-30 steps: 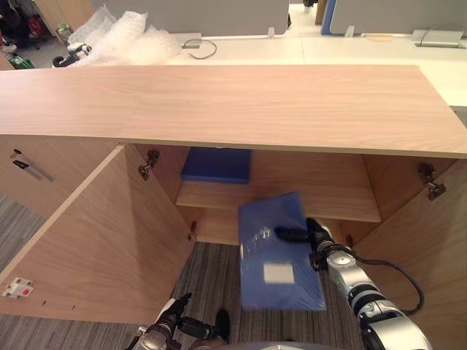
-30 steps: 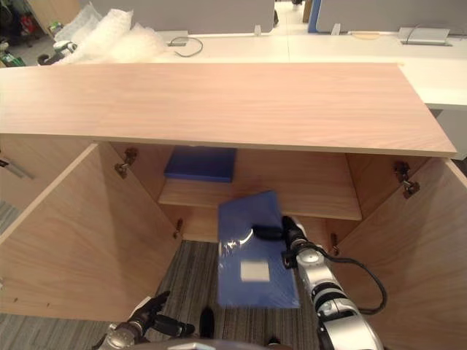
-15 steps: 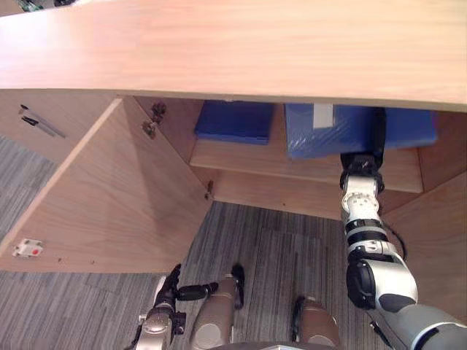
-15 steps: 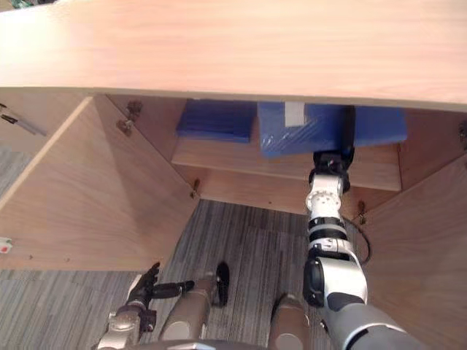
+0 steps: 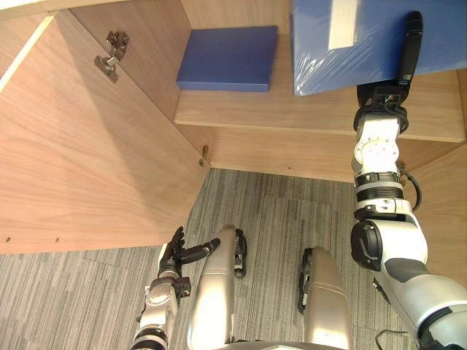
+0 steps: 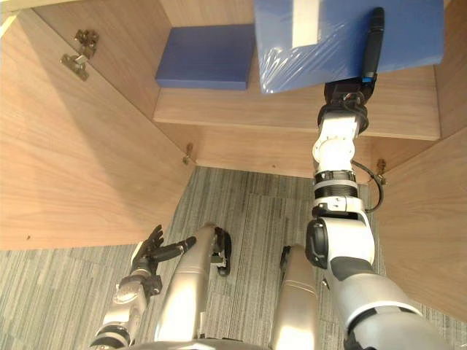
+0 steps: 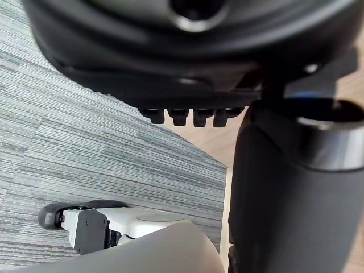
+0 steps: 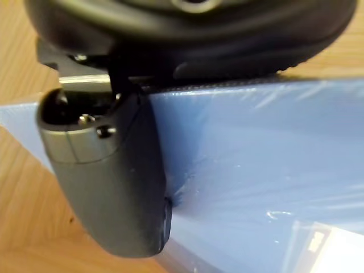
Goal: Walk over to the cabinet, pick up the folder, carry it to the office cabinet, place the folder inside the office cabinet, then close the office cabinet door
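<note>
The right hand (image 5: 406, 55) reaches up into the open office cabinet (image 5: 219, 149) and grips the folder (image 5: 365, 51). Its thumb (image 8: 108, 187) lies flat along the folder's top face, pressing on the clear, shiny wrap. The fingers are under the folder and hidden, so only the thumb's side of the pinch can be seen. The folder is bright blue, and its white label (image 5: 343, 25) sits to the left of the thumb. It spreads out over the wooden shelf (image 5: 292, 117) just past the wrist, with its near edge set back from the shelf's front edge. Whether its underside already rests on the shelf I cannot tell; it looks close to it at least.

A darker blue folder (image 5: 228, 58) lies flat on the same shelf, well to the left of the right hand and apart from the held one.

The left hand (image 5: 175, 251) hangs low over the grey striped carpet (image 5: 87, 292), far below the right hand, with its fingers straight and loose and nothing in them. The cabinet's left door (image 5: 80, 168) stands open above and outward of this hand, with a metal hinge (image 5: 111, 55) at its inner edge.
</note>
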`<state>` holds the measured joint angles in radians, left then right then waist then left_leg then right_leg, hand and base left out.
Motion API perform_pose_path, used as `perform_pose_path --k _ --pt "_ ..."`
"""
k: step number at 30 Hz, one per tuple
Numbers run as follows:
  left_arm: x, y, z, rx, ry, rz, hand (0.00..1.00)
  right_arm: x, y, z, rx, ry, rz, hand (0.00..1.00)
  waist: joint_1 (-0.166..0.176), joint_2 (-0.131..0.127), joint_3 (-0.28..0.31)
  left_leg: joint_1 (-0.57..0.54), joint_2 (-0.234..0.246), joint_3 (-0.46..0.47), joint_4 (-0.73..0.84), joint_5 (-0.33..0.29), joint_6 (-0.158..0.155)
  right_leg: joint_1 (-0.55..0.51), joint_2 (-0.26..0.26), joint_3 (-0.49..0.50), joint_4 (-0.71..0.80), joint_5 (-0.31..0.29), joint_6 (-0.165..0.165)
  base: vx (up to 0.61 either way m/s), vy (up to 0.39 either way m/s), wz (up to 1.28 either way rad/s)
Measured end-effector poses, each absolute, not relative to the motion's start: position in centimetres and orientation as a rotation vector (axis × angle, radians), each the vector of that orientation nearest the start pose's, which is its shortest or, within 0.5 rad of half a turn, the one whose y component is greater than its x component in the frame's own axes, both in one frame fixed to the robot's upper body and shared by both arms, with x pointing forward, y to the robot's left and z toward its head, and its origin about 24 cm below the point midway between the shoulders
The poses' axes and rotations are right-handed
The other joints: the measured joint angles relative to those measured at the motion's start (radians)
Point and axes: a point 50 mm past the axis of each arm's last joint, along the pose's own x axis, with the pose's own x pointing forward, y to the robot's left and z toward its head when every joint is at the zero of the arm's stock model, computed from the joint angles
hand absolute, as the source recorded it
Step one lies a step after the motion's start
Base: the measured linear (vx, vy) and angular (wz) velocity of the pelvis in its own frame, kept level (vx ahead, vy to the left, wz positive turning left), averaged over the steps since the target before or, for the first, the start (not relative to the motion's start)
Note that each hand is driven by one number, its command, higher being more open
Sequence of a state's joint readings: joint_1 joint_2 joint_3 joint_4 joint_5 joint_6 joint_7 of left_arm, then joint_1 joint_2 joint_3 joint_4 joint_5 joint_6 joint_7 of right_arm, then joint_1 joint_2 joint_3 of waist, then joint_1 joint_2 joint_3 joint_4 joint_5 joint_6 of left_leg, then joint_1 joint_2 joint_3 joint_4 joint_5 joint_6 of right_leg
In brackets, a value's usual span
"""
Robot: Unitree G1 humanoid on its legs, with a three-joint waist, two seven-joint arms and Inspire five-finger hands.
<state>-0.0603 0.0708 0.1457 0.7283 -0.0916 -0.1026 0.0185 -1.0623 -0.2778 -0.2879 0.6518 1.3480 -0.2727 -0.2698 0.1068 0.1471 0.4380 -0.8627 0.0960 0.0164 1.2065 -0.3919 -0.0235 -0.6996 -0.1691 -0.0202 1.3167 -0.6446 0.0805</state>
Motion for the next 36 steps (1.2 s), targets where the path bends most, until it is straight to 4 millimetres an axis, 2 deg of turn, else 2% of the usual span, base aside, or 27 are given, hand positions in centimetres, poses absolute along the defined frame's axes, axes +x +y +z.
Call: perform_pose_path --k 10,11,17,21,22,26,30,33,36 --pt "21.5 19.3 -8.9 -0.082 0.551 0.235 1.0 38.4 -26.0 25.9 1.695 -0.624 -0.383 0.0 0.003 -0.011 0.007 -0.004 -0.025 -0.006 -0.018 0.001 0.002 0.006 -0.024 -0.015 -0.013 -0.007 0.003 0.01 0.003 0.07" --pt "21.5 19.3 -8.9 -0.082 0.551 0.235 1.0 38.4 -26.1 26.1 1.704 -0.627 -0.394 1.0 0.002 -0.012 0.007 -0.003 -0.027 -0.007 -0.022 0.001 0.002 0.009 -0.028 -0.021 -0.018 -0.007 0.003 0.03 0.016 0.07" --pt "21.5 19.2 -8.9 -0.085 0.555 0.234 1.0 39.0 -26.0 26.9 1.728 -0.561 -0.416 1.0 0.001 -0.012 0.008 0.008 -0.033 -0.023 -0.038 0.002 0.002 0.038 -0.032 -0.045 -0.047 -0.007 0.003 0.03 0.0 0.09" --pt "21.5 19.2 -9.0 -0.098 0.555 0.233 1.0 39.0 -26.6 28.5 1.54 -0.554 -0.386 1.0 0.003 -0.016 0.01 0.008 -0.044 -0.029 -0.043 0.002 0.002 0.049 -0.045 -0.062 -0.053 -0.009 0.006 0.03 0.007 0.12" --pt "21.5 19.2 -9.0 -0.098 0.555 0.233 1.0 39.1 -26.6 29.1 1.445 -0.542 -0.376 1.0 0.003 -0.016 0.01 0.008 -0.046 -0.029 -0.044 0.002 0.002 0.05 -0.046 -0.062 -0.055 -0.01 0.008 0.02 0.011 0.04" --pt "21.5 19.2 -9.0 -0.098 0.555 0.233 1.0 39.6 -25.7 30.7 1.271 -0.497 -0.335 1.0 0.003 -0.017 0.012 0.012 -0.047 -0.03 -0.047 0.002 0.002 0.053 -0.046 -0.063 -0.057 -0.011 0.011 0.0 0.0 0.0" --pt "21.4 19.2 -9.0 -0.098 0.556 0.233 1.0 40.0 -25.2 30.3 1.219 -0.467 -0.322 1.0 0.003 -0.017 0.012 0.011 -0.049 -0.03 -0.047 0.002 0.002 0.054 -0.049 -0.064 -0.057 -0.012 0.012 0.0 0.0 0.0" --pt "21.5 19.2 -9.0 -0.099 0.555 0.231 1.0 40.6 -25.1 29.0 1.182 -0.392 -0.353 1.0 0.002 -0.017 0.014 0.01 -0.052 -0.028 -0.046 0.002 0.003 0.053 -0.053 -0.063 -0.057 -0.013 0.013 0.0 0.0 0.0" --pt "21.5 19.2 -8.9 -0.099 0.554 0.227 1.0 41.0 -24.5 28.4 1.067 -0.341 -0.35 1.0 0.002 -0.017 0.016 0.009 -0.052 -0.027 -0.046 0.002 0.003 0.052 -0.054 -0.063 -0.057 -0.013 0.013 0.0 0.0 0.0"
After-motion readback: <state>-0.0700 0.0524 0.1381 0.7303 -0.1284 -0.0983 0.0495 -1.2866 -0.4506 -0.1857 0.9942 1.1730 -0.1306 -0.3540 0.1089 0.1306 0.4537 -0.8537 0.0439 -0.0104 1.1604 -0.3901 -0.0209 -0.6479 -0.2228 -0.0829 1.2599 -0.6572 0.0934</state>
